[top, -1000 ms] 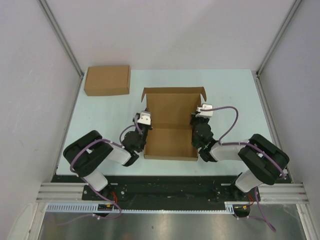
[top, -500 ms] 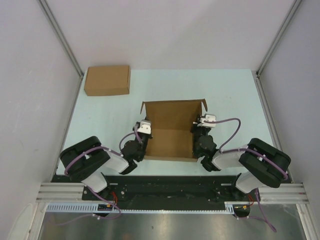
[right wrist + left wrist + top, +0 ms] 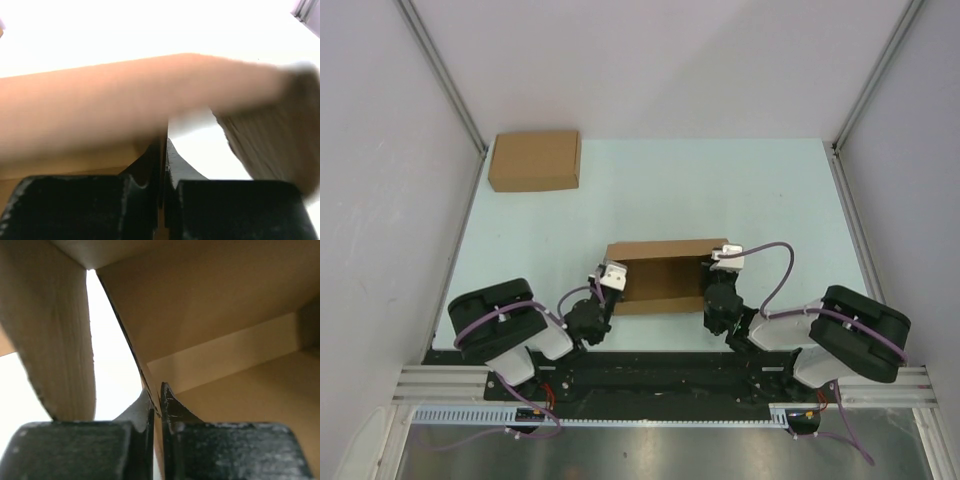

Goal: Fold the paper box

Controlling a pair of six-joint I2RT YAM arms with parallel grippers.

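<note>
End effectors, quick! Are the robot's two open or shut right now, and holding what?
Left end effector: shut, pinching the left edge of the paper box's lid.
Right end effector: shut, pinching the right edge of the paper box's lid.

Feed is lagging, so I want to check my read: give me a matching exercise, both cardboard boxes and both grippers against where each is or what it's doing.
Things:
1. paper box
2. closed flat box
3. left gripper
4. right gripper

States:
A. lies flat at the table's far left corner, untouched
B. shut on the right edge of the paper box's lid
C. half folded, held between both grippers
D. shut on the left edge of the paper box's lid

Pairs: 1-C, 2-A, 3-D, 4-B
</note>
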